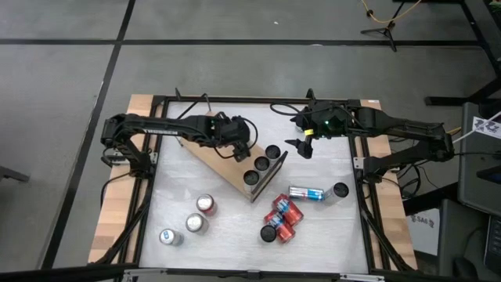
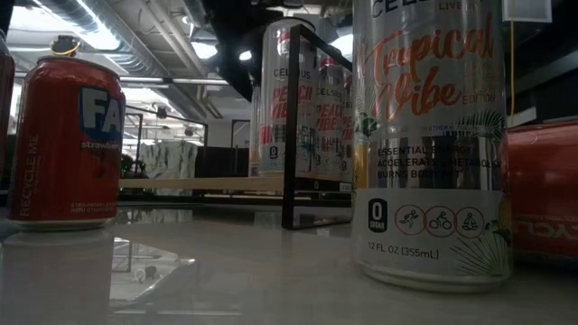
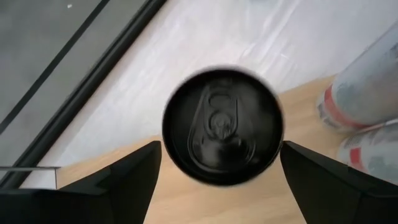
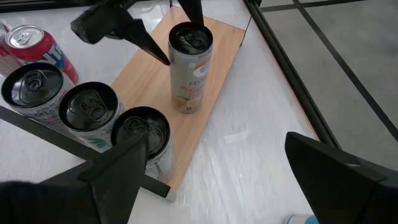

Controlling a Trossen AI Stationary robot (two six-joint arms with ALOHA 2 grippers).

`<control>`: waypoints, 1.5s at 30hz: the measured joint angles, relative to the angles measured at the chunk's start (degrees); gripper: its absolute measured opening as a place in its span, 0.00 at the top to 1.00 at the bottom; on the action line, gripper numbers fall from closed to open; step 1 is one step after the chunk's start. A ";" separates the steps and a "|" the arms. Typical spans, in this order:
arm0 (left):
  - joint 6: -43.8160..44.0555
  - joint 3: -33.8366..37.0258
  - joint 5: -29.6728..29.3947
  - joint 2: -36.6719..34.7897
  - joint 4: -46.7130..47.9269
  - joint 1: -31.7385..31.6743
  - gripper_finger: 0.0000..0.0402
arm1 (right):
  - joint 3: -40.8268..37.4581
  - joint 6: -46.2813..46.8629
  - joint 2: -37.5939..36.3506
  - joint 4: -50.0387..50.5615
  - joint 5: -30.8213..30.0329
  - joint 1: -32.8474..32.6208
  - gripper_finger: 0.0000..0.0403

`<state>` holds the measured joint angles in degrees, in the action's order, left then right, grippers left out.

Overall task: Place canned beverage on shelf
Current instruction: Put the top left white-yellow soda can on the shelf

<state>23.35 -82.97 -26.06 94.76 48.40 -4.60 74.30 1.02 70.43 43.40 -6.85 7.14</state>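
The shelf (image 1: 210, 160) is a light-wood board on a black wire frame, lying slantwise at the table's middle. Three black-topped cans (image 1: 261, 164) stand in a row at its right end. Nearer the board's far end stands a slim silver can (image 4: 188, 71), upright, with my left gripper (image 3: 221, 144) open around its top. That gripper (image 1: 239, 149) hides the can in the high view. To the right of the shelf, my right gripper (image 1: 304, 146) hangs open above the table with nothing between its fingers (image 4: 118, 180). My left gripper has the can's top end, just under the rim (image 3: 166, 146), between its two open fingertips. The fingers (image 4: 152, 50) come slanting down from the table's left side. The can stands upright with its base (image 4: 186, 107) on the shelf board.
Loose cans stand near the front left (image 1: 196, 223). A cluster of red cans (image 1: 280, 219), a can lying on its side (image 1: 305, 193) and a black-topped can (image 1: 340, 190) are at the front right. The low view shows a red can (image 2: 68, 144) and a tall silver can (image 2: 429, 144) close up.
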 joint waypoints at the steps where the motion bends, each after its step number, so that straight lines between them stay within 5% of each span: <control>1: 0.00 -0.55 -0.03 -0.02 -0.05 0.00 0.20 | 0.00 0.00 0.00 0.02 -0.02 0.00 0.07; 45: 0.04 -2.28 2.99 1.68 -3.87 -2.25 0.24 | 0.00 0.01 0.00 0.06 0.15 0.02 0.07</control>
<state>23.40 -85.25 -23.06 96.44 44.53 -6.85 74.30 1.03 70.43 43.46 -6.70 7.15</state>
